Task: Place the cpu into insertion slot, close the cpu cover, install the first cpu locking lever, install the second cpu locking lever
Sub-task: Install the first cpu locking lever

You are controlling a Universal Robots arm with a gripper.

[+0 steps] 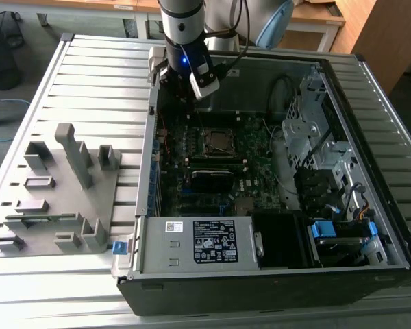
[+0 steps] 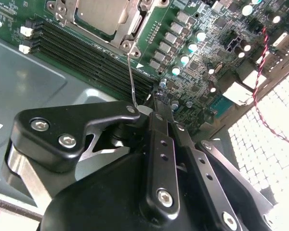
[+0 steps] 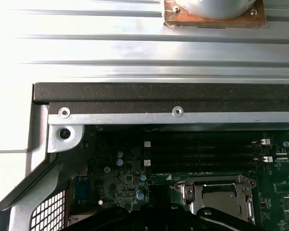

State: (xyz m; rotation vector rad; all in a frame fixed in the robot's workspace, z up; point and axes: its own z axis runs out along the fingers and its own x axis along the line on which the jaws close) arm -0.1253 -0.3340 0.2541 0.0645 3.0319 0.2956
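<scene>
Just beyond the gripper, inside the open black metal computer case, the small flat square cpu with a dull silver-grey top lies seated in the square black insertion slot. The thin silvery frame of the cpu cover looks folded down over it. A thin bright wire locking lever stands up from the slot's corner and runs right to the gripper. The step in hand therefore seems to be the first lever. I cannot tell whether the gripper is apart, together or clamped on the wire.

Working that lever calls for a short, controlled arc that keeps the wire from slipping free. Room is tight. The long narrow black memory slots run beneath the gripper, beside the slot. Small round silver-topped capacitors stand close beyond its tip, and a twisted red-and-black cable hangs off to one side. The case rim is near, with the slatted metal counter outside it.
</scene>
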